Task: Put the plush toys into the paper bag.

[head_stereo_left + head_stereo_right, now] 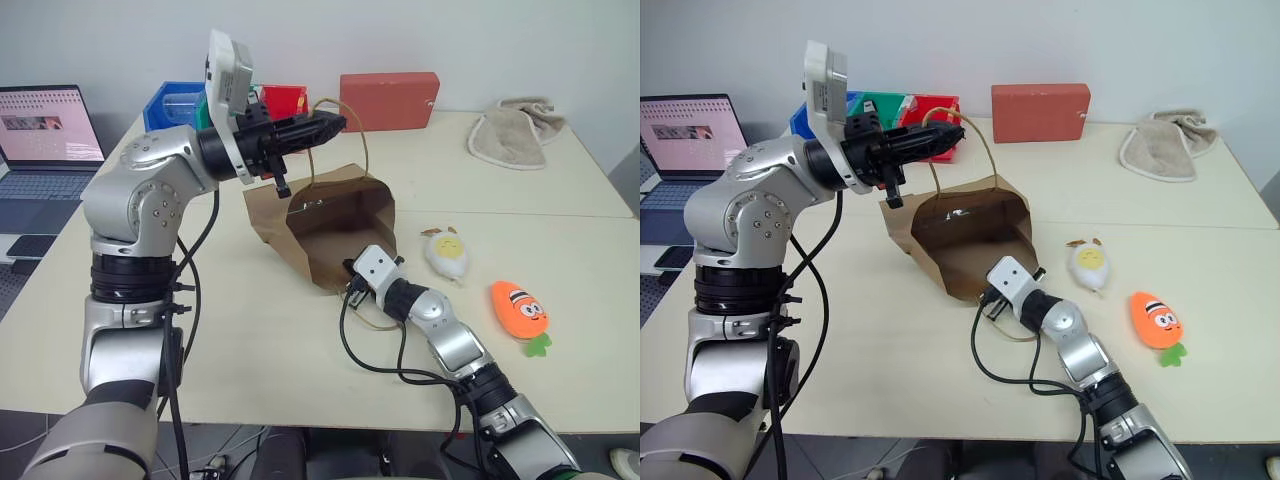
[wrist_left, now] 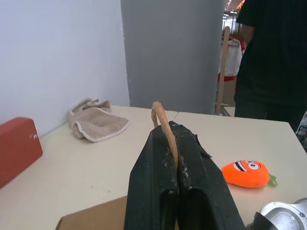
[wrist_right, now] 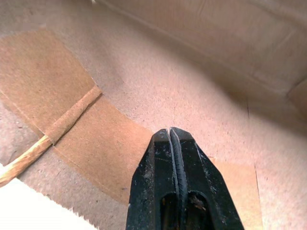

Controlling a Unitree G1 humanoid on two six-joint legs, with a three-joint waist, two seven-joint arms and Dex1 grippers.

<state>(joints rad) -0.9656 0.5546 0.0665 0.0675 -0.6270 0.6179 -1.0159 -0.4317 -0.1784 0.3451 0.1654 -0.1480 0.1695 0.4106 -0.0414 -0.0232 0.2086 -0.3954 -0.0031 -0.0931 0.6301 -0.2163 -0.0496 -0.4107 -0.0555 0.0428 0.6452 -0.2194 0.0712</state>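
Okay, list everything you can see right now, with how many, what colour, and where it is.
Paper bag: one, brown, lying mid-table with its mouth open toward the robot.
Bag handle: one, tan loop, raised above the bag.
Egg toy: one, white and yellow, on the table right of the bag.
Carrot toy: one, orange with green leaves, right of the egg toy.
Block: one, red, at the far edge.
Towel: one, beige, far right corner.
Bins: blue, green and red, far left.
Laptop: one, open, left of the table.
Person: one, dark top, beyond the table.
Left tool: shut on the bag handle.
Right tool: shut at the bag's front edge.
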